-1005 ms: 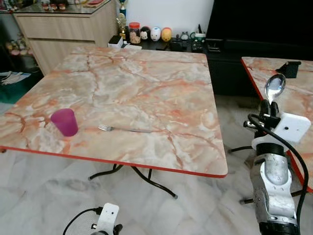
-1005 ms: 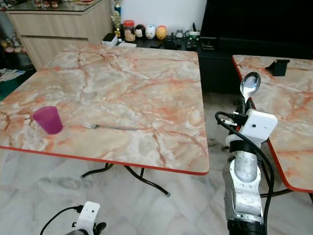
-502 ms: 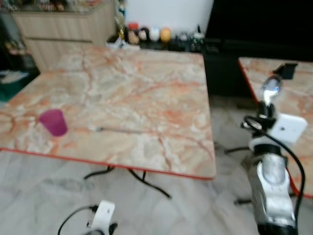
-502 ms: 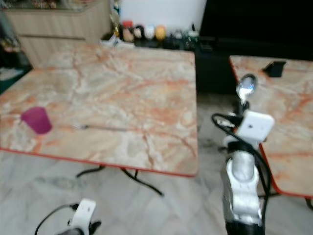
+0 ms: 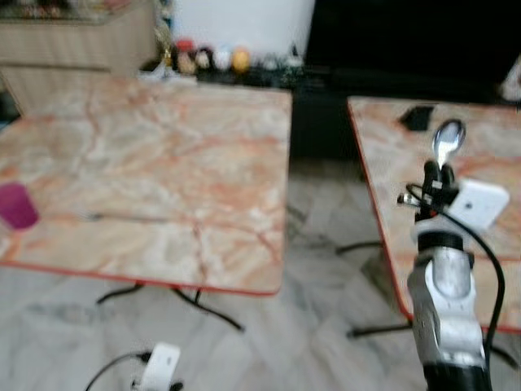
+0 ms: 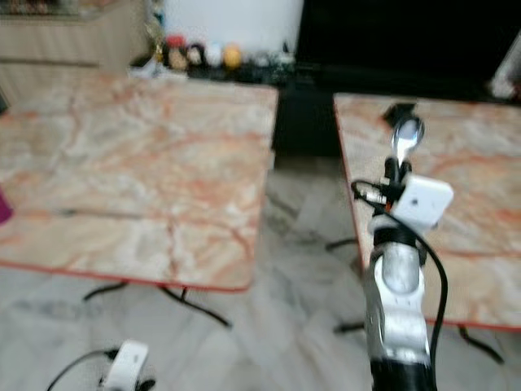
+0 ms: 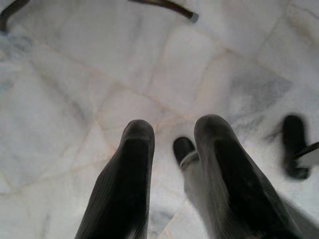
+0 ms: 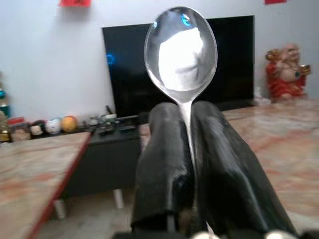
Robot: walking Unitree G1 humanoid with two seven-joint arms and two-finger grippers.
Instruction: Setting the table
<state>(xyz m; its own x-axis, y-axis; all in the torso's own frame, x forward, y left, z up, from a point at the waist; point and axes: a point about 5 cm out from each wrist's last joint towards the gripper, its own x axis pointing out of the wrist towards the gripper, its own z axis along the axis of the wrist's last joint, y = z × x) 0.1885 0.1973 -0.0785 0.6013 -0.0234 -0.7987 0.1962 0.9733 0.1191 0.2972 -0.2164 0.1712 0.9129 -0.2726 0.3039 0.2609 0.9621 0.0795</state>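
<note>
Nearest thing is the left gripper (image 7: 172, 164), hanging low over the pale marble floor (image 7: 65, 99) with its two black fingers a little apart and nothing between them, so it's just idle. Up on the right, the right gripper (image 8: 185, 129) is raised with its fingers pinched tight on the handle of a spoon (image 5: 448, 140), bowl pointing straight up, out over the gap beside the right-hand table (image 5: 383, 155). The fork (image 5: 122, 217) lies flat on the left table (image 5: 203, 155) near its front edge, and the purple cup (image 5: 16, 205) sits further left at the picture's edge, well apart from the fork. Whole view is blurry, so I'd guess the robot's mid-walk or turning. If the spoon belongs with the place setting by the fork, I'd keep that grip firm, get squared up to the left table first, then tip the spoon level and lay it just beside the fork, parallel, not on top. Letting go early risks it clattering onto the floor. Far back there's a dark TV (image 5: 407, 32) and little figurines (image 5: 207, 59).
</note>
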